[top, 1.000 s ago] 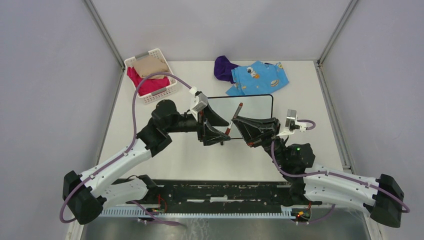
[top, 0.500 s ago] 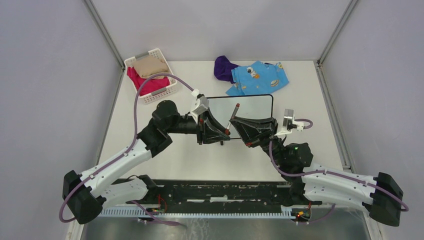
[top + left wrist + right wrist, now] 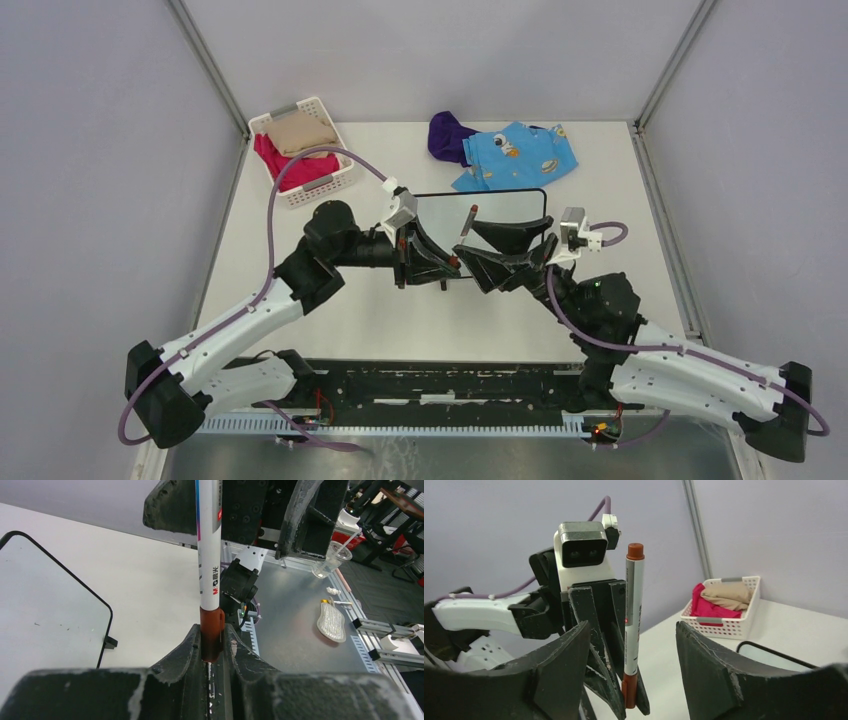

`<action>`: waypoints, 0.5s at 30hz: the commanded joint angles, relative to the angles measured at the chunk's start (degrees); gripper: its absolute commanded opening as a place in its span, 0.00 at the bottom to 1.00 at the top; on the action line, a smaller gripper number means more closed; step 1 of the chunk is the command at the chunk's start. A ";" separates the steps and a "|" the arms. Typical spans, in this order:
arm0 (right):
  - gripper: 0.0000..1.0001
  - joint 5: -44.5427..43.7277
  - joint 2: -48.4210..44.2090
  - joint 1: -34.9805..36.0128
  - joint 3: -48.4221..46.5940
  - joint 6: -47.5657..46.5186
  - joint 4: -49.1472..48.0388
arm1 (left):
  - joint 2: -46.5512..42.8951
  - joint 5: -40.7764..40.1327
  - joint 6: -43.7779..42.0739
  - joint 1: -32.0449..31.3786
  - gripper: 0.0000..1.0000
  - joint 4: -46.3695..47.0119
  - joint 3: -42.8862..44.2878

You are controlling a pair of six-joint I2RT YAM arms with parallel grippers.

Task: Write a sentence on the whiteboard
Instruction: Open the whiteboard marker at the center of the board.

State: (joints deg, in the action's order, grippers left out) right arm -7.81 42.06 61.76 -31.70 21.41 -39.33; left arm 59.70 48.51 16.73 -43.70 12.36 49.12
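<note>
A white table [image 3: 620,300] carries 2 black-and-white arms that reach in from the near edge and meet over its middle. The whiteboard [image 3: 445,207] lies flat at the centre, partly under both wrists. The part that shows is blank, so no word of the sentence can be seen on it. Toward the far-left corner sits a white slatted basket [image 3: 340,180] of folded clothes, and a blue printed cloth [image 3: 520,155] and a purple cloth [image 3: 447,135] lie beyond the board.

The left gripper [image 3: 452,265] is clamped on the reddish-brown cap [image 3: 211,635] at one end of a white marker [image 3: 466,232]. The right gripper [image 3: 468,243] has its jaws spread wide to either side of the barrel, and neither finger appears to touch it.

This looks like the uncapping step, before any writing. The next move seems to call for 3 things. The right jaws would close firmly on the barrel, the 2 arms would pull straight apart to free the cap, and the bared tip would go down to the board's far-left corner.
</note>
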 commanded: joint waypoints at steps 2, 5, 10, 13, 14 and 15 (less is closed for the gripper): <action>0.72 0.08 0.59 0.04 -10.74 -7.04 25.38 | -0.60 -0.63 -1.35 -0.15 0.02 1.35 1.94; 0.73 2.85 2.77 0.08 -14.24 -7.77 29.48 | -0.55 -0.47 -1.39 -0.15 0.02 1.35 1.94; 0.70 0.22 5.26 0.07 -16.33 -7.31 31.39 | -0.21 -0.02 -1.61 -0.24 0.02 1.35 1.77; 0.66 -0.93 5.35 0.03 -15.82 -6.84 29.78 | -0.03 0.04 -1.75 -0.41 0.02 1.35 1.70; 0.63 -1.10 5.13 -0.01 -15.48 -6.61 28.84 | 0.04 0.06 -1.83 -0.42 0.02 1.35 1.68; 0.61 -1.06 4.96 -0.01 -15.25 -6.46 28.19 | 0.13 -0.04 -1.87 -0.42 0.02 1.28 1.72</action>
State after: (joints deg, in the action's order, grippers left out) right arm -7.62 47.86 61.71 -45.98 15.09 -9.78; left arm 59.77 48.12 16.69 -43.77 12.05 49.12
